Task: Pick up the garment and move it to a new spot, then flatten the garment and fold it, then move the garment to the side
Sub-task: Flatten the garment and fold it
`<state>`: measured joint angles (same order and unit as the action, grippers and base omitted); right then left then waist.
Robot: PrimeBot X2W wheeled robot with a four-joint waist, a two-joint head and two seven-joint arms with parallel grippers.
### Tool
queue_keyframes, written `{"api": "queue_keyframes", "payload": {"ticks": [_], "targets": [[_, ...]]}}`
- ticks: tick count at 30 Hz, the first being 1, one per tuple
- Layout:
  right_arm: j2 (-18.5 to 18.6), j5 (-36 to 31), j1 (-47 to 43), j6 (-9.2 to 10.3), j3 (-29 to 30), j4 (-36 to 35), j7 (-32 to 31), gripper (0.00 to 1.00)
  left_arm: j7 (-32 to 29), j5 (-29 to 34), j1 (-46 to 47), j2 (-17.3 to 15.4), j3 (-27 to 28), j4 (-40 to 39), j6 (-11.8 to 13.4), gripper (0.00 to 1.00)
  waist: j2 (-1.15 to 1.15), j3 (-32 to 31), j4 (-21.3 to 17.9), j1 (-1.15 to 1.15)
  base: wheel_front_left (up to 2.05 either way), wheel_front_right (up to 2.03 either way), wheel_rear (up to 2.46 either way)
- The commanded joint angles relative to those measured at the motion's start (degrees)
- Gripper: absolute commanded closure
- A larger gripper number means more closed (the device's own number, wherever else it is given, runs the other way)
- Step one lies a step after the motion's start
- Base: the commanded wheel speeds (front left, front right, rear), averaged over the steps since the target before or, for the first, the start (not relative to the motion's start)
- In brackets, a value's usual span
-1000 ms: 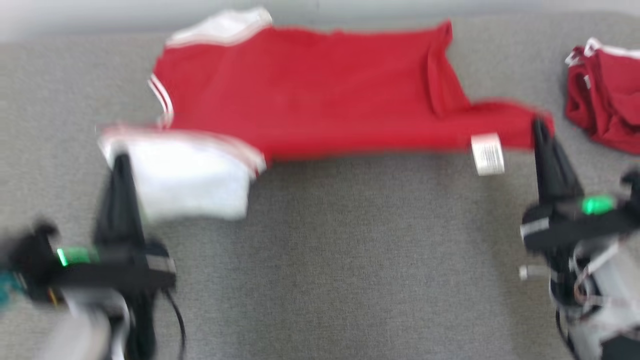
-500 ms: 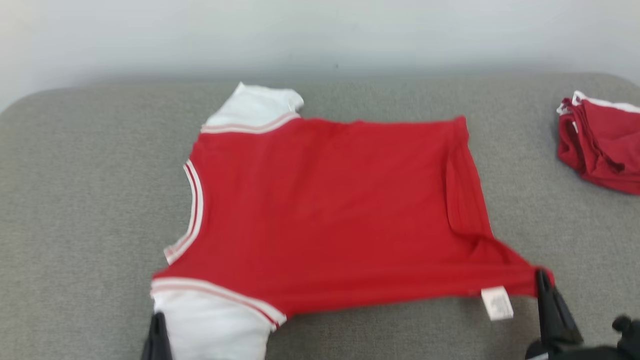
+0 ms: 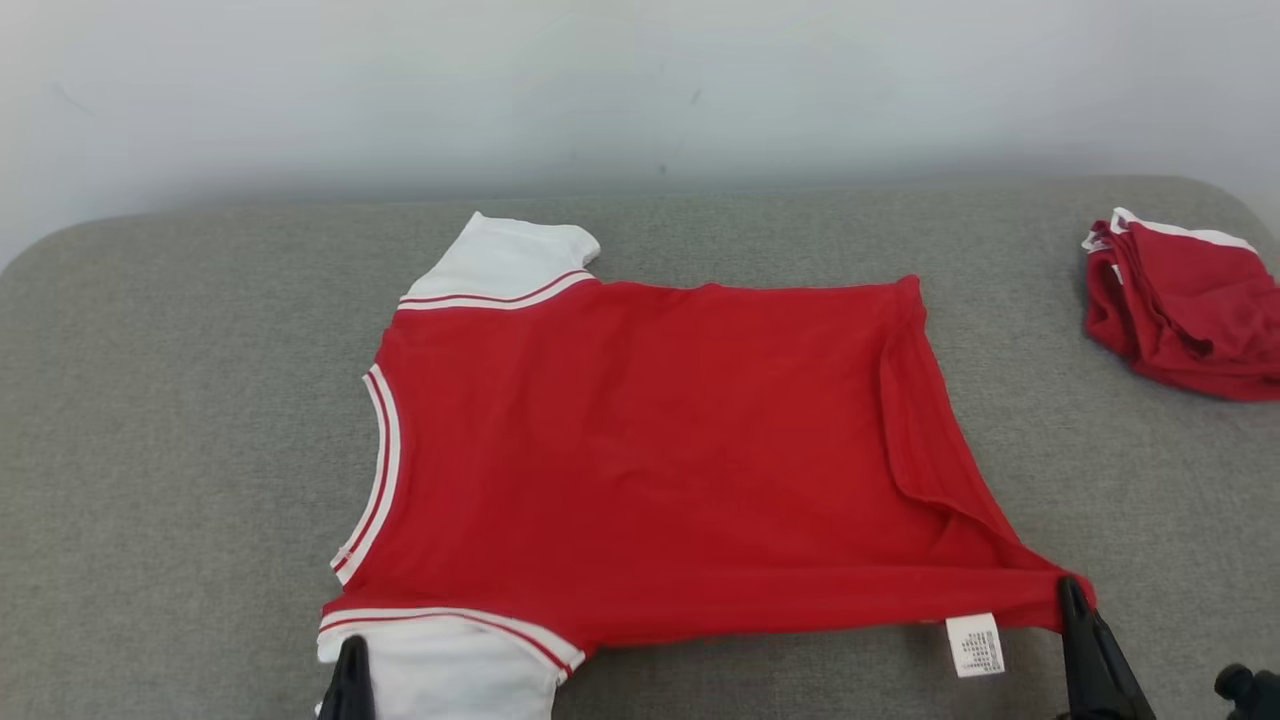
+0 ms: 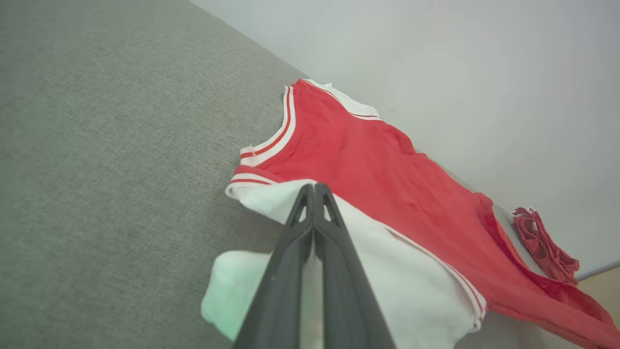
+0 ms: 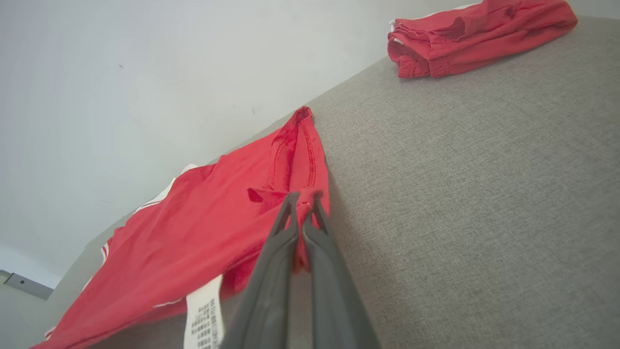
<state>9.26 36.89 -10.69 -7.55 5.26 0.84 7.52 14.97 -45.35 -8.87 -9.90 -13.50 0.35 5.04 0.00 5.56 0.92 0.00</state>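
We log the setting as a plain indoor test station, probably a lab room, though the narrow view does not settle it. Basis: a desk (image 3: 150,400) covered in grey woven fabric with rounded corners, standing against a plain pale wall (image 3: 640,90), and a strip of beige floor (image 4: 603,278) past the desk's end.

The garment (image 3: 640,450) is a red T-shirt with white sleeves and red-and-white striped trim, spread nearly flat across the middle of the head view, neckline toward the left and hem toward the right. One white sleeve (image 3: 510,255) points to the upper middle, the other (image 3: 450,670) meets the bottom edge. The hem's lower right corner is drawn to a taut point, a white care label (image 3: 974,645) just beside it.
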Motion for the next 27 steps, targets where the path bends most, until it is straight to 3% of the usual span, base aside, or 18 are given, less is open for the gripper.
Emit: {"api": "queue_keyframes", "payload": {"ticks": [1, 14, 27], "targets": [[-0.22, 0.41, 0.76, 0.17, -0.15, -0.32, -0.35, 1.00, -0.17, 0.60, 1.31, -0.63, -0.09, 0.16, -0.29, 1.00, 0.00, 0.14, -0.70, 0.00, 0.00, 0.00, 0.00], [-0.03, -0.11, 13.31, 0.17, -3.75, 7.27, -5.56, 1.00, -7.41, 2.18, 16.89, -5.28, -1.45, 5.95, -2.53, 1.00, 0.00, 2.64, -3.52, 0.00, 0.00, 0.00, 0.00], [1.09, -0.81, 32.19, 0.17, -8.23, 23.56, -3.62, 1.00, -10.77, 1.91, 34.53, -6.07, -1.80, 23.55, -5.81, 1.00, 0.00, 7.33, -5.31, 0.00, 0.00, 0.00, 0.00]]}}
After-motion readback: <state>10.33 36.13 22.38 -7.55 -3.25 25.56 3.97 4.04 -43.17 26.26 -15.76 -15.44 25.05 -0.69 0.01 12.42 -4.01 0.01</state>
